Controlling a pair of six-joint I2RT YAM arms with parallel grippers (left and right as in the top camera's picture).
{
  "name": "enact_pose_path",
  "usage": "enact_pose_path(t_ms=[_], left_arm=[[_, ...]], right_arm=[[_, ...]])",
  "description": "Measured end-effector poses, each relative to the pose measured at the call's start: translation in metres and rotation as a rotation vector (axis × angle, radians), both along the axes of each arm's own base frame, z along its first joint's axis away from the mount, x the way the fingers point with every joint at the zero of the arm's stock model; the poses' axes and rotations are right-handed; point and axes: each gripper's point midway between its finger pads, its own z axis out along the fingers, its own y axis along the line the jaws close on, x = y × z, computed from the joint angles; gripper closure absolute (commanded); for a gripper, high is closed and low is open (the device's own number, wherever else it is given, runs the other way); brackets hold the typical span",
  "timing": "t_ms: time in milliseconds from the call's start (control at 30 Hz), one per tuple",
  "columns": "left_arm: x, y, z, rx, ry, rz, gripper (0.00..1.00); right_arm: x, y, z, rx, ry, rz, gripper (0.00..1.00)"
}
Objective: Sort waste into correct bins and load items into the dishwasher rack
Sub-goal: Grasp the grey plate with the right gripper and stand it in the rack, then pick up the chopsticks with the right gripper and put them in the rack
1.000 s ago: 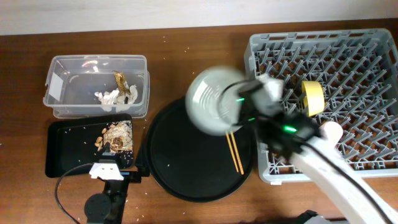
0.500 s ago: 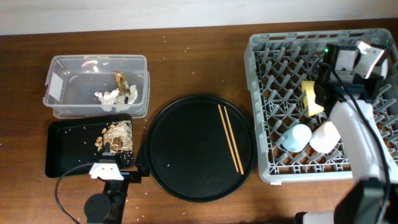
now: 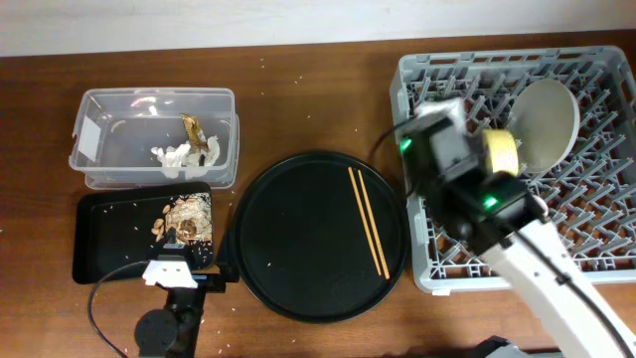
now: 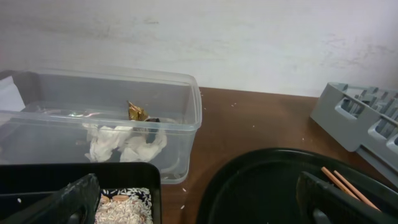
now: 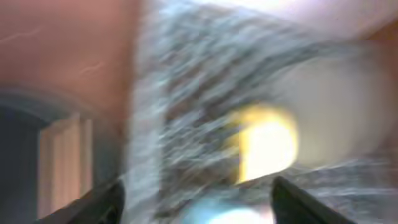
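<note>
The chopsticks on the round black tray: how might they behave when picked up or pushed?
The chopsticks look thin and wooden, so they are probably stiff and light. They lie flat, side by side, on the round black tray, so a push would likely slide or roll them apart.

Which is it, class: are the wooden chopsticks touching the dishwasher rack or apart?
Apart. The overhead view shows the chopsticks lying on the round black tray, with bare tray showing between them and the dishwasher rack's left wall.

My right arm (image 3: 517, 249) blocks the rack's (image 3: 497, 57) left side; open desk (image 3: 318, 109) runs along the far edge between tub (image 3: 154, 94) and rack.
</note>
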Motion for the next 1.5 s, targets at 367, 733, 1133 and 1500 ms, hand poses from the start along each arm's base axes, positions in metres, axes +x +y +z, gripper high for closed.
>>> enact_pose_path(t_ms=[367, 733, 1133, 1500], left_arm=[[0.000, 0.000, 0.000, 0.000, 0.000, 0.000, 0.01], [0.000, 0.000, 0.000, 0.000, 0.000, 0.000, 0.01], [0.000, 0.000, 0.000, 0.000, 0.000, 0.000, 0.01], [0.000, 0.000, 0.000, 0.000, 0.000, 0.000, 0.01]], right_arm=[[-0.037, 0.097, -0.220, 0.159, 0.541, -0.028, 0.78], [-0.040, 0.111, -0.169, 0.271, 0.508, 0.086, 0.67], [-0.031, 0.082, -0.240, 0.192, 0.598, -0.158, 0.83], [-0.030, 0.090, -0.221, 0.246, 0.587, -0.130, 0.96]])
